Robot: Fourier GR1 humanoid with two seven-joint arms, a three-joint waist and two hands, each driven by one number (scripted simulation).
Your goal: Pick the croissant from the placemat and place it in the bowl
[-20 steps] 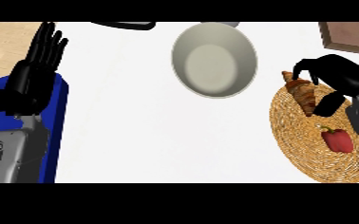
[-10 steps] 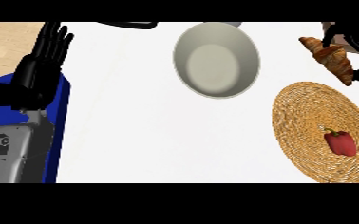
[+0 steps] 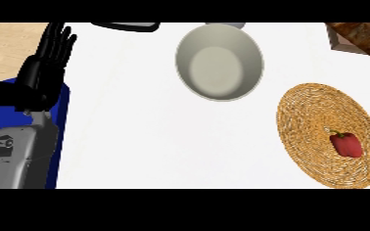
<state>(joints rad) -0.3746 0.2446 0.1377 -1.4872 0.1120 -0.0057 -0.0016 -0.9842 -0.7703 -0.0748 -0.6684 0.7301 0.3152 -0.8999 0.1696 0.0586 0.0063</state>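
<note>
Bench [image 3: 151,142] of plain white fills most of the head view, its surface running from the left hand to the right edge. At the view's left edge the black left hand [image 3: 45,68] rests with its fingers straight and pointing up, holding nothing, above its grey forearm [image 3: 22,156], which comes in from the lower left corner over a dark blue patch [image 3: 62,127]. A round, pale grey-beige bowl [image 3: 219,62] stands near the top centre of the bench, and its inside shows only the smooth, lighter bottom. To the lower right, well apart from the bowl, lies the round woven straw placemat [image 3: 318,134], partly cut by the right edge of the view. On the right part of the placemat lies a small red bell pepper [image 3: 347,144] with a short green stem. The croissant shows neither on the placemat nor in the bowl, but part of it shows at the top right corner of this view. The right hand is out of sight, so its state cannot be told. A dark flat object [image 3: 130,26] sits at the top edge left of the bowl, and a brown wooden corner [image 3: 350,36] shows at the top right.
</note>
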